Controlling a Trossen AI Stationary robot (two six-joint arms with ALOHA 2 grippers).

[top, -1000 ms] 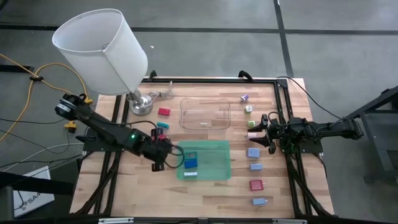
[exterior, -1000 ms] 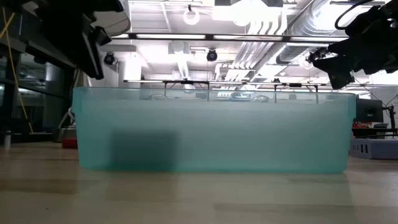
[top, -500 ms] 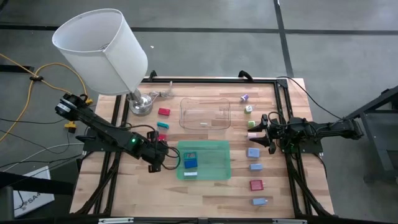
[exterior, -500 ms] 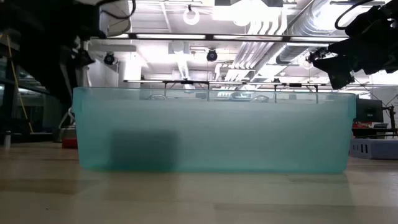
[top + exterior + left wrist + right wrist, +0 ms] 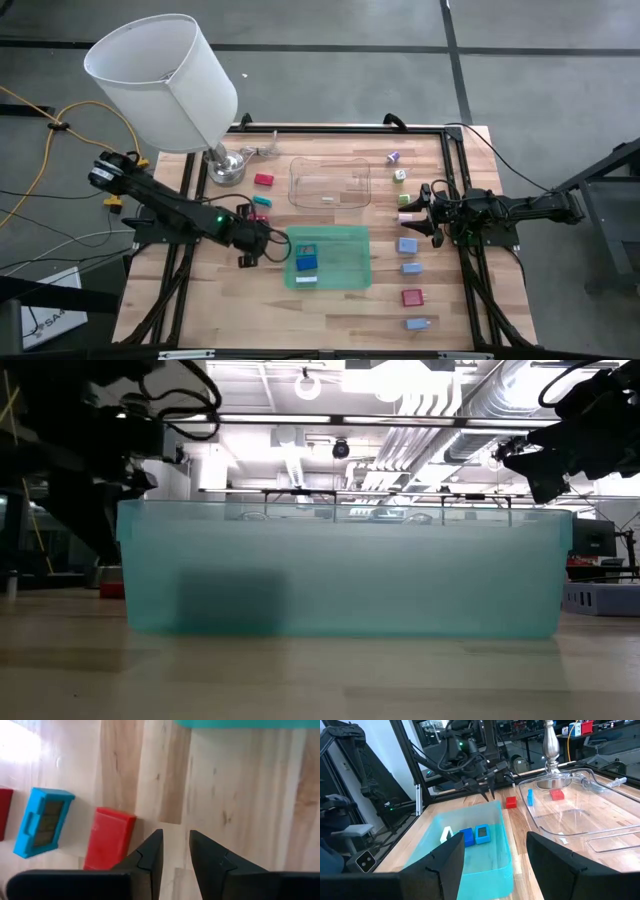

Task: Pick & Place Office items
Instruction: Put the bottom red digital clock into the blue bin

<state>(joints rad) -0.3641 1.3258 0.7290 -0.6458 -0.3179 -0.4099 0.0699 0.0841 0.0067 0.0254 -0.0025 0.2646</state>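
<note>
The green translucent tray point(image 5: 345, 262) holds two blue blocks point(image 5: 306, 258) and a white one point(image 5: 306, 279); they also show in the right wrist view point(image 5: 482, 833). My left gripper point(image 5: 268, 237) is just left of the tray, low over the wood, its fingers slightly apart and empty point(image 5: 175, 842). A red block point(image 5: 110, 840), a teal block point(image 5: 42, 822) standing on edge and another red block point(image 5: 263, 180) are on its far side. My right gripper point(image 5: 421, 212) is open and empty above a column of blocks: green point(image 5: 405, 200), pink point(image 5: 408, 215), pale blue point(image 5: 407, 244), red point(image 5: 412, 297).
A clear plastic tray point(image 5: 330, 183) stands behind the green one. A lamp with a white shade point(image 5: 160, 80) and metal base point(image 5: 225, 167) is at the far left corner. A purple block point(image 5: 393, 157) and a white cube point(image 5: 399, 175) lie at the far right.
My left gripper has come down toward the table beside the green tray's left wall. My right gripper has kept still.
</note>
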